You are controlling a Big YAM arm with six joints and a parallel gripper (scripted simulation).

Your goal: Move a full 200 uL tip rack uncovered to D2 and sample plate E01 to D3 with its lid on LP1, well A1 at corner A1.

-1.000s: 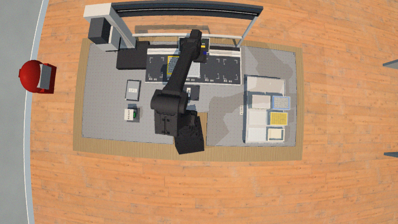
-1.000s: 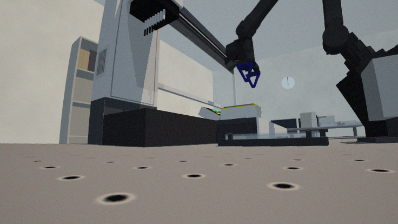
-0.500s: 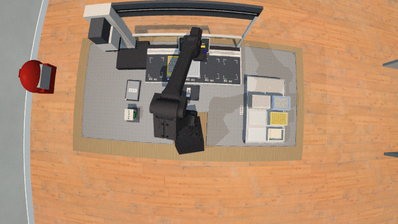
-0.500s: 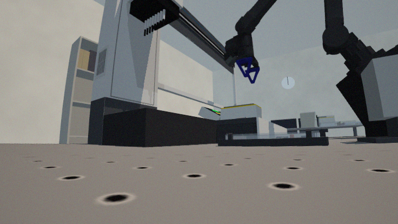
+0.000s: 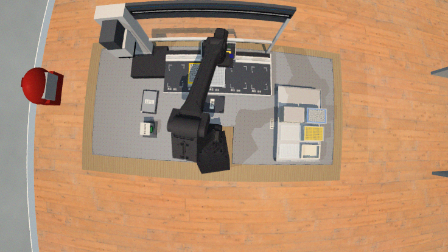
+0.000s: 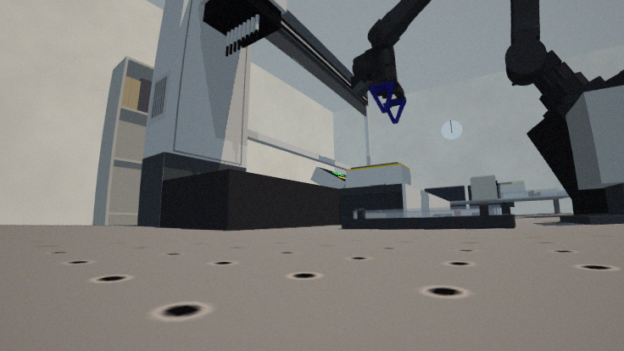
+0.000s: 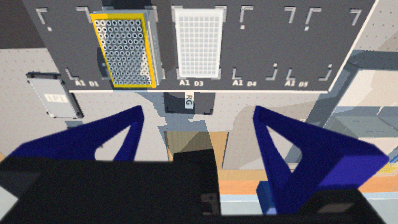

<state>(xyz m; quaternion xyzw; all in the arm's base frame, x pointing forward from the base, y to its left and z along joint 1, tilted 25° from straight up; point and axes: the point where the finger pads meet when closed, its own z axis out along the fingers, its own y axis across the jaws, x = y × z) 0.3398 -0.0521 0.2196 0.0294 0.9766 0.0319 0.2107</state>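
Wrist view — jaws wide, empty

From straight overhead we see the whole bench; low at table level, the exterior faces the deck [image 6: 427,221]; the wrist looks down toward 12 o'clock at that deck [image 7: 260,45].

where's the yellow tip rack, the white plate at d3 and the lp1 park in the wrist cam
yellow tip rack [image 7: 127,50], wrist view, middle of its tip field
white plate [image 7: 199,42], wrist view, middle of its well grid
LP1 park [image 7: 54,97], wrist view, on its label
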